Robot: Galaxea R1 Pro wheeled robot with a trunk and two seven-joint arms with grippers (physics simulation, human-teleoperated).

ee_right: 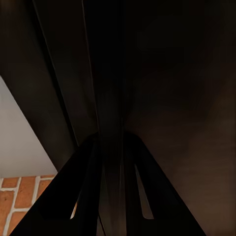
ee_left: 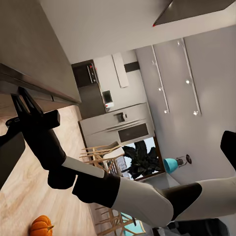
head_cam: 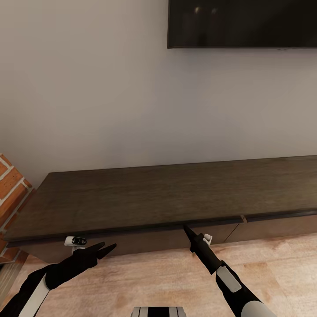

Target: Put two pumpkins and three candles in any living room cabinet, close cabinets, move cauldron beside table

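Observation:
The long dark-brown cabinet (head_cam: 167, 198) stands against the wall, and the drawer fronts (head_cam: 145, 242) under its top look flush. My right gripper (head_cam: 186, 229) is shut on the top edge of the left drawer front, just beneath the top's front lip. The left wrist view shows that same right gripper (ee_left: 22, 98) against the cabinet (ee_left: 34, 54) edge, and the right wrist view has its fingers (ee_right: 91, 172) close against dark wood. My left gripper (head_cam: 108, 247) hangs open in front of the cabinet's left drawer front, touching nothing. One orange pumpkin (ee_left: 41, 225) sits on the wooden floor behind me. Candles, cauldron and table are out of view.
A black TV (head_cam: 242, 22) hangs on the wall above the cabinet. A brick wall (head_cam: 11, 189) meets the cabinet's left end. Light wooden floor (head_cam: 145, 277) lies in front. The left wrist view reaches a kitchen with wooden chairs (ee_left: 105, 152) and a plant (ee_left: 142, 162).

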